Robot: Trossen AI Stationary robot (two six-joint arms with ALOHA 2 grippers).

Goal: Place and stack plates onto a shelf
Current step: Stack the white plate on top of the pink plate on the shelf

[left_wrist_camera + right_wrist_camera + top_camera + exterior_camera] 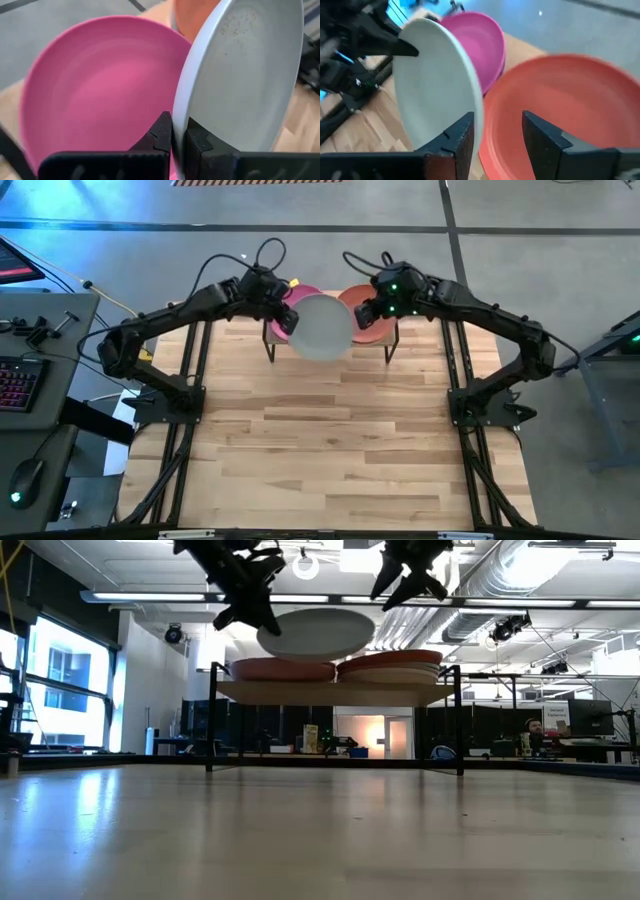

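My left gripper (pixel 290 320) is shut on a pale mint-white plate (pixel 322 327) and holds it above the shelf (pixel 335 692). The shelf carries two plate stacks. A magenta plate (pixel 100 85) tops the left stack and a terracotta orange plate (pixel 560 110) tops the right stack. In the low view the pale plate (pixel 315 632) hovers over the gap between the stacks. My right gripper (pixel 497 132) is open above the terracotta plate (pixel 368 330), beside the pale plate's right rim (pixel 475 100). The lower plates of both stacks are mostly hidden. My left gripper pinches the pale plate's rim (pixel 179 131) on its left side between the two fingers, one on the upper face and one on the underside. The fingers come from the table's left, slanting down. The plate is lifted clear of the stacks and slightly tilted.
The shelf stands near the table's far edge on thin black legs (pixel 212 720). The wooden tabletop (pixel 330 440) stretches toward the near edge in front of it. A desk with a keyboard (pixel 15 380) lies beyond the table's left side.
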